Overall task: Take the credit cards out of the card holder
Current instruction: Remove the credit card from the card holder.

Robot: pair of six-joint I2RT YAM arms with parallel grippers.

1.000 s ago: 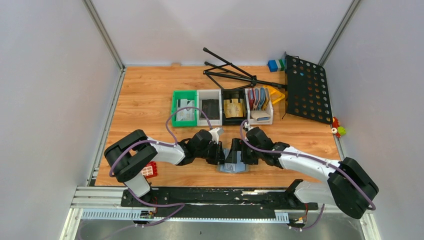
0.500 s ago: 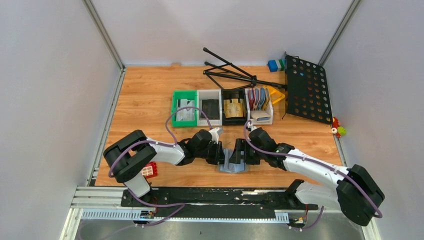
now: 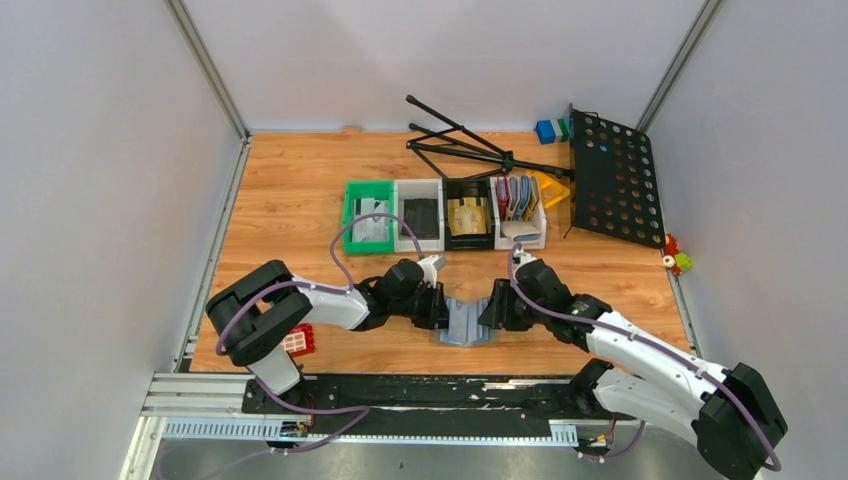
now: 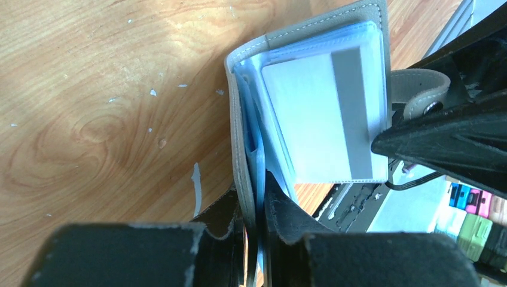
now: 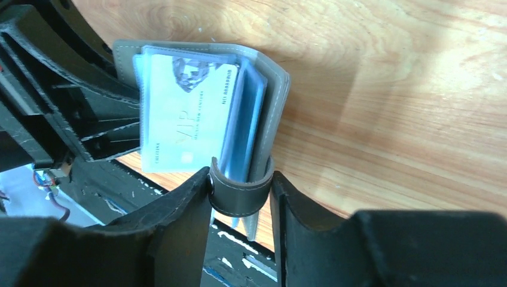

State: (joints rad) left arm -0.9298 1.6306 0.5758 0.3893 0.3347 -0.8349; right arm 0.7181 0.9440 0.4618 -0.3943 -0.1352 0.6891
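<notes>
The grey-blue card holder (image 3: 465, 324) lies spread between my two grippers at the near middle of the table. My left gripper (image 3: 440, 307) is shut on its left cover and pale blue sleeves, as the left wrist view (image 4: 257, 248) shows. A whitish credit card (image 4: 323, 113) with a grey stripe sits in a clear sleeve there. My right gripper (image 3: 493, 313) is closing on the holder's snap strap (image 5: 240, 194) and right cover. The right wrist view shows a pale card (image 5: 185, 113) with print in the sleeves. The other cards are hidden.
A row of small bins stands behind: green (image 3: 368, 215), white (image 3: 418, 213), black (image 3: 467, 214), and a white one with red and blue holders (image 3: 518, 205). A black perforated music stand (image 3: 612, 178) lies back right. A red block (image 3: 298, 340) sits near the left arm.
My right gripper has moved to the right and partly closed. The holder has stayed spread open. The left gripper has stayed put.
</notes>
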